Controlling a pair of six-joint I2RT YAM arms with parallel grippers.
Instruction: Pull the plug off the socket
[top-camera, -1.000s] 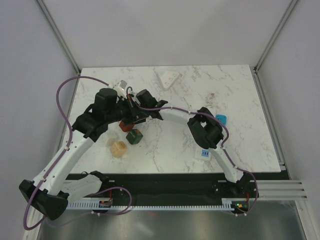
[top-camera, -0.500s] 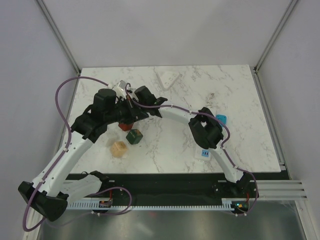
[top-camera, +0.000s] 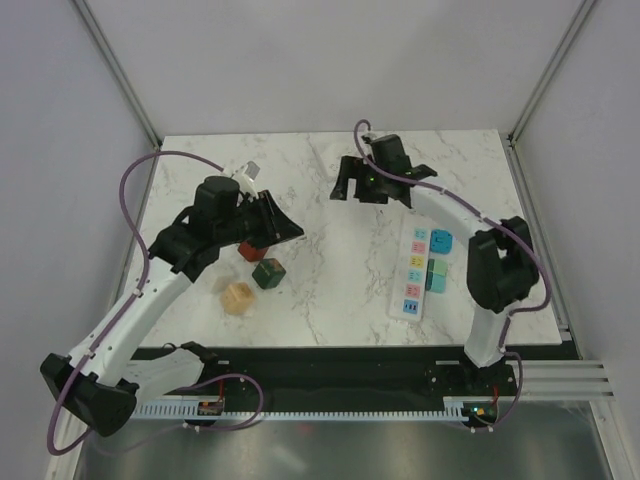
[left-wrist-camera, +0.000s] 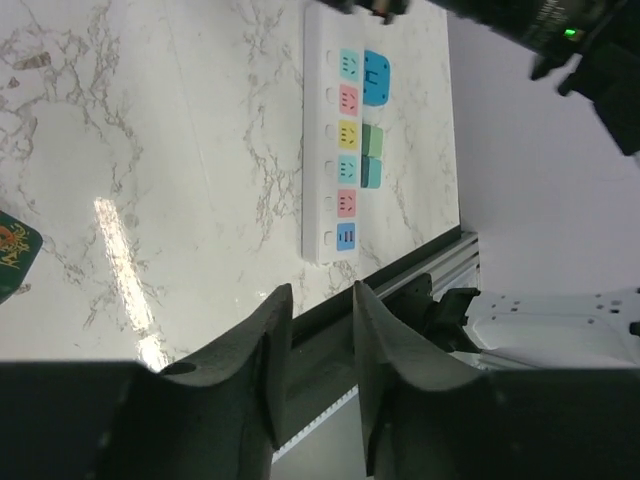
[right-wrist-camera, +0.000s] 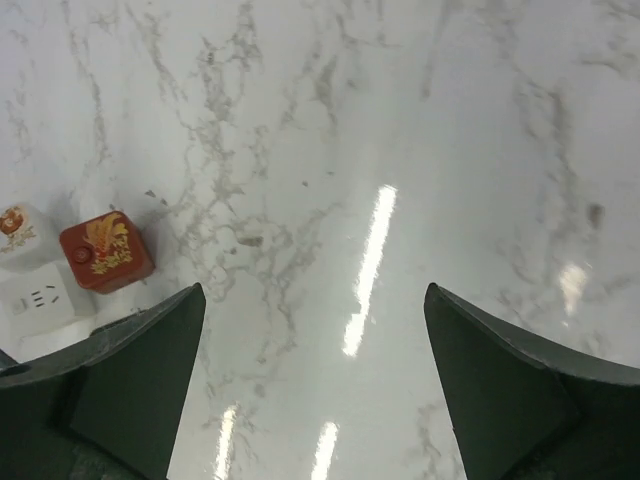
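The white socket strip (top-camera: 412, 272) with several coloured outlets lies at the table's right; the left wrist view shows it too (left-wrist-camera: 343, 130). A blue plug (top-camera: 441, 240) sits against its far right side, and the left wrist view shows that plug (left-wrist-camera: 377, 78) as well. My left gripper (top-camera: 290, 232) hovers over the left centre, its jaws a narrow gap apart with nothing between them (left-wrist-camera: 322, 290). My right gripper (top-camera: 345, 188) is at the back centre, wide open over bare marble (right-wrist-camera: 312, 290), far from the strip.
Two green blocks (top-camera: 437, 275) rest beside the strip's middle. A red cube (top-camera: 250, 250), a dark green cube (top-camera: 268, 272) and a tan cube (top-camera: 237, 297) lie at left centre. The right wrist view shows the red cube (right-wrist-camera: 105, 250) next to a white adapter (right-wrist-camera: 40, 300).
My right arm has swung from beside the left gripper to the back centre, uncovering the socket strip. My left gripper's jaws have parted slightly and the right ones have widened.
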